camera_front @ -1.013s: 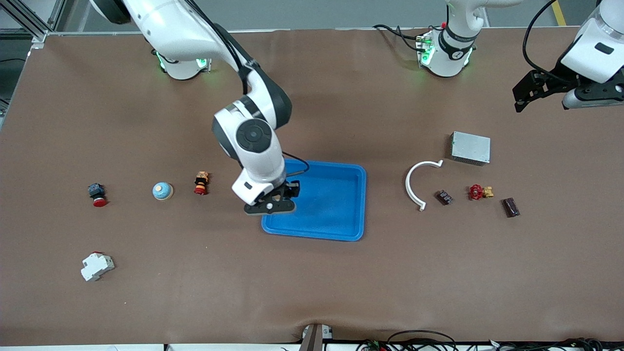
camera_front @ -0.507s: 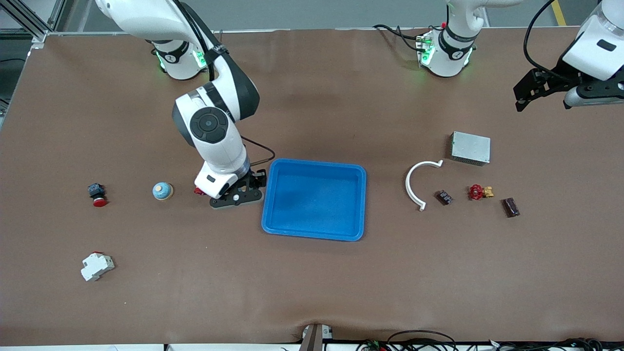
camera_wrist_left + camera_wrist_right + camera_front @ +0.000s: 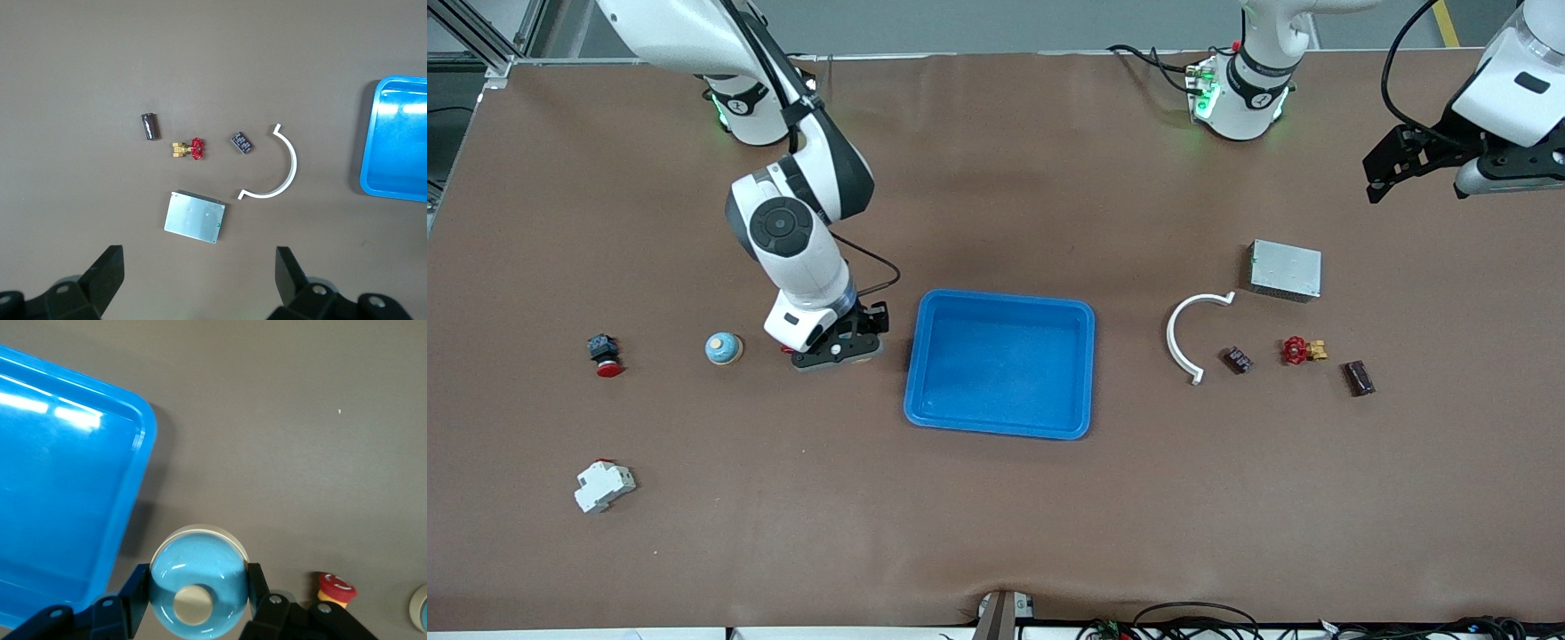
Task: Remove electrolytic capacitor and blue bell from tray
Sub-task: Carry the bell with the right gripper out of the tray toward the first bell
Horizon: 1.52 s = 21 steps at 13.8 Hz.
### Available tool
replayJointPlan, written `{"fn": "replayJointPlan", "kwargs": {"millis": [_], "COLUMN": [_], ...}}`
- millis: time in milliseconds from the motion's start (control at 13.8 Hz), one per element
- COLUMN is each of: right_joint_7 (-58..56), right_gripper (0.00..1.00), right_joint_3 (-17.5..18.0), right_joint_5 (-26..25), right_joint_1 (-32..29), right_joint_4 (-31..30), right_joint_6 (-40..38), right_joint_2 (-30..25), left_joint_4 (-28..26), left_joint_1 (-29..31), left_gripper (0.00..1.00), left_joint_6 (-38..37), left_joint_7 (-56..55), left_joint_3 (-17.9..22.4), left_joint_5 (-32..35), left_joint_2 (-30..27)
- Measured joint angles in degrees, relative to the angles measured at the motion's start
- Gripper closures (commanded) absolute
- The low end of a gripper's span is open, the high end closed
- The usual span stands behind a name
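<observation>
Right gripper (image 3: 845,348) clamped (left gripper (image 3: 200,280) wide)

The left gripper (image 3: 200,280) is hanging open over a metal box (image 3: 195,218), with a capacitor (image 3: 150,126), valve (image 3: 189,149) and white arc (image 3: 280,167) lying nearby.

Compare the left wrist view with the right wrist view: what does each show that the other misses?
Left wrist only: the open left gripper, the capacitor, red valve, small black part, white arc and silver box. Right wrist only: the right gripper shut on the blue bell, with a red push button beside it. Both: the blue tray and brown table.
</observation>
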Motion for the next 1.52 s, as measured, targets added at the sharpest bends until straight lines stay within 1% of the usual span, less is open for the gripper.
{"fn": "replayJointPlan", "kwargs": {"millis": [290,434,579,941,1303,1520], "right_joint_7": [-6.4,-7.6,-7.7,-7.7,-7.7,-7.7], "right_gripper": [0.91,0.91,0.93,0.93,0.94,0.94], "right_joint_3": [0.0,0.0,0.0,0.1,1.1,1.3], "right_joint_5": [0.0,0.0,0.0,0.7,4.7,5.0], "right_joint_1": [-4.2,-5.0,-5.1,-5.1,-5.1,-5.1], "right_joint_4": [-8.6,-11.6,-12.6,-13.6,-13.7,-13.7], "right_joint_6": [11.7,14.6,14.9,14.8,14.8,14.9], "right_joint_2": [-0.1,-0.1,-0.1,0.6,2.1,2.8], "left_joint_4": [0.0,0.0,0.0,0.0,0.3,0.3], "left_joint_1": [0.0,0.0,0.0,0.0,0.0,0.0], "left_gripper": [0.0,0.0,0.0,0.0,0.0,0.0], "left_joint_6": [0.0,0.0,0.0,0.0,0.0,0.0], "left_joint_7": [0.0,0.0,0.0,0.0,0.0,0.0], "left_joint_3": [0.0,0.0,0.0,0.1,0.1,0.1], "left_joint_5": [0.0,0.0,0.0,0.0,0.0,0.0], "left_joint_2": [0.5,0.5,0.5,1.0,1.1,1.2]}}
